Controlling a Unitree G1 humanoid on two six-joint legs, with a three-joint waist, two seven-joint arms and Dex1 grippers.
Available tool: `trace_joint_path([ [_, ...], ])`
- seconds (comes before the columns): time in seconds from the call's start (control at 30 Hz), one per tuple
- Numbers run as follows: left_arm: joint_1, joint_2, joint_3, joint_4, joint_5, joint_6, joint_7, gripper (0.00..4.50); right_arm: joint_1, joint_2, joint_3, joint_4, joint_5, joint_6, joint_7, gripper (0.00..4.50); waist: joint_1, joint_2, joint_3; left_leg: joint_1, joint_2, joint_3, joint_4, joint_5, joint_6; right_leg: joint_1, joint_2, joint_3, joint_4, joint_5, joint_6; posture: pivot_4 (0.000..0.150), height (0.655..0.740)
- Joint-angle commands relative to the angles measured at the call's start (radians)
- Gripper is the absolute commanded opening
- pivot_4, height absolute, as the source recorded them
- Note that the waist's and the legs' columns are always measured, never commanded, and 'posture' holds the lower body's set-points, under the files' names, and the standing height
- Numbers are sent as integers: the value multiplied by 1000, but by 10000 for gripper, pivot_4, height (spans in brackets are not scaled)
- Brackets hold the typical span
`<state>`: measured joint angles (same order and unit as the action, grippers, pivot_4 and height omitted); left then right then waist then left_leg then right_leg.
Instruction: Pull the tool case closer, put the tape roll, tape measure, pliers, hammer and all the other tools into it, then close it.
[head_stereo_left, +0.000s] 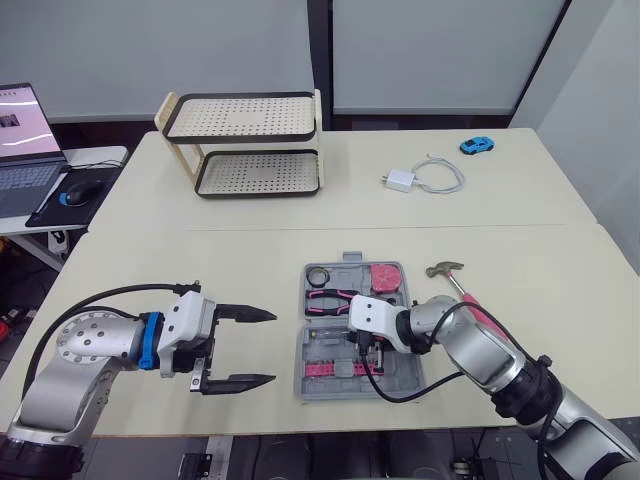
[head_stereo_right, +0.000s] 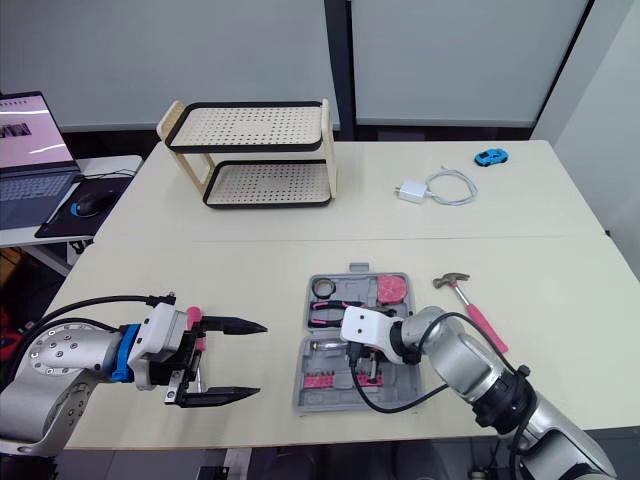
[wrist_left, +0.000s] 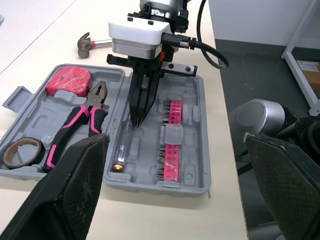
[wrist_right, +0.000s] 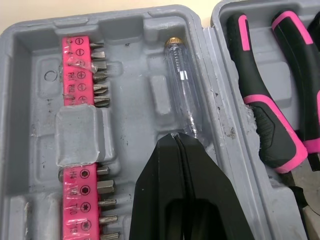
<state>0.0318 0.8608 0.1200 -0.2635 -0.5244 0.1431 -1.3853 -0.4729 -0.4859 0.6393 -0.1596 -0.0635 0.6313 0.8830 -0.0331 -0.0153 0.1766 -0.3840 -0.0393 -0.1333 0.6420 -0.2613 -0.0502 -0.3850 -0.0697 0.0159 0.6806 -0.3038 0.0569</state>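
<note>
Tool case (wrist_left: 145, 165) lies opened flat on the counter (head_stereo_left: 150, 260), close to the near edge, in front of the right arm.

- Far half: tape roll (head_stereo_left: 319, 275) in the left corner. Pink-handled pliers (head_stereo_left: 330, 300) lie across the half. Pink tape measure (head_stereo_left: 386, 276) in the right corner.
- Near half: two pink bit strips (wrist_right: 77, 65), and beside them a clear-handled screwdriver (wrist_right: 181, 82) lying in its moulded slot, brass cap toward the case's left edge.
- Hammer (head_stereo_left: 447, 270) is on the counter just right of the case, outside it, pink handle pointing toward the robot.

Right hand (wrist_right: 175, 139) is down inside the near half. Its fingers are clenched together with only a seam between them, tips at the narrow end of the screwdriver. Cannot tell whether the blade is pinched between them.

Left hand (head_stereo_left: 272, 347) hovers over a pink-handled tool on the counter left of the case, apart from it. Its fingers are spread wide and hold nothing.

Far side of the counter: two-tier perforated rack (head_stereo_left: 250, 140), white charger with coiled cable (head_stereo_left: 400, 180), small blue toy car (head_stereo_left: 476, 145). A laptop (head_stereo_left: 25, 140) and a mouse (head_stereo_left: 80, 190) are on a separate desk at the left.
</note>
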Motion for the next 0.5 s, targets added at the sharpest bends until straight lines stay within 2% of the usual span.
trace_joint_path([
  [0.03,-4,10,7,-11,-1,-4,1,45000,11,11,-25,2,-5,2,-16,328,0,0,0,0,0,0,0,0,0,0,0,0,0,0,0,1500,7400],
  [0.5,-7,8,6,-6,0,-9,0,45000,-23,8,-38,-92,19,48,34,328,-1,0,0,0,0,0,0,0,0,0,0,0,0,0,0,1500,7400],
])
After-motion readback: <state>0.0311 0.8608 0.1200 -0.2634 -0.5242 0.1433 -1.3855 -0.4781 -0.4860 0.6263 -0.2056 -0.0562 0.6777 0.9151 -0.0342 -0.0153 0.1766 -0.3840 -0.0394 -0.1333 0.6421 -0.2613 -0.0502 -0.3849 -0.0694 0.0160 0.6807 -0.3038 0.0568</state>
